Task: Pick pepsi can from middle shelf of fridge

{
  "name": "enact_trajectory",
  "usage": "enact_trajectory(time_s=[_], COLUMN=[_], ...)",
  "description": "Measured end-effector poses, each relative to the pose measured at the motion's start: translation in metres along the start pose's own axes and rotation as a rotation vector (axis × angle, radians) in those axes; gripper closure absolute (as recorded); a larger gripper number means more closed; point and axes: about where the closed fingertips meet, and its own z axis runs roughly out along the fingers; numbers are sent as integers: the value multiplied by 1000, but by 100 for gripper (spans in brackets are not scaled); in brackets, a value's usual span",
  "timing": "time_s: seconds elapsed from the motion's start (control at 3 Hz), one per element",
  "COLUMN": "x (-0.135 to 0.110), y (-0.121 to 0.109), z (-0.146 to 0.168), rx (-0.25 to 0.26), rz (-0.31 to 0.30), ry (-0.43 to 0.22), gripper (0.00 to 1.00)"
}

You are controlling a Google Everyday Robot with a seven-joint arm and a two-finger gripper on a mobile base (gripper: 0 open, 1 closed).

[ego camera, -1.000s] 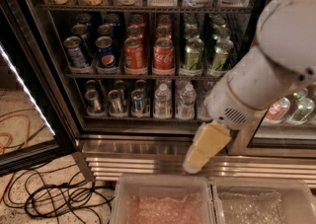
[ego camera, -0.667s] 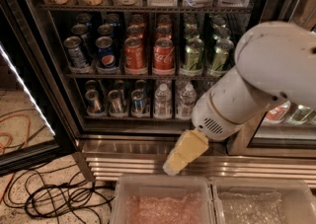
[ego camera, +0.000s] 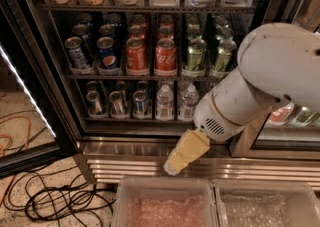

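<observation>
The pepsi can (ego camera: 107, 56), deep blue with the globe logo, stands at the front of the middle shelf (ego camera: 150, 76), second column from the left in the open fridge (ego camera: 150, 141). More blue cans stand behind it. My gripper (ego camera: 171, 168), yellowish, hangs from the big white arm (ego camera: 270, 81) in front of the fridge's ribbed base grille. It is below and to the right of the pepsi can, well apart from it, and holds nothing that I can see.
Beside the pepsi can stand a paler blue can (ego camera: 77, 54), red cans (ego camera: 165, 55) and green cans (ego camera: 195, 55). Water bottles (ego camera: 164, 102) and small cans fill the lower rack. Two clear bins (ego camera: 165, 203) sit below. Cables (ego camera: 55, 198) lie on the floor. The open door (ego camera: 25, 86) is at the left.
My gripper has swung left along the base grille and the white arm has come further left and lower across the fridge's right side. The cans have not moved.
</observation>
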Motion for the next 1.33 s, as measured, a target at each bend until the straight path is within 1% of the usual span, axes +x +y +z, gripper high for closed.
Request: enact_trajectory(time_s=[0.33,0.67,1.0,1.33], x=[-10,-33,-53,-60], y=[4,3,-19,-31], z=[16,54,75,86], rx=[13,66,146,131], rz=[68,158,217,362], ry=[-49,-102,-145,-173], gripper=[0,0,0,0])
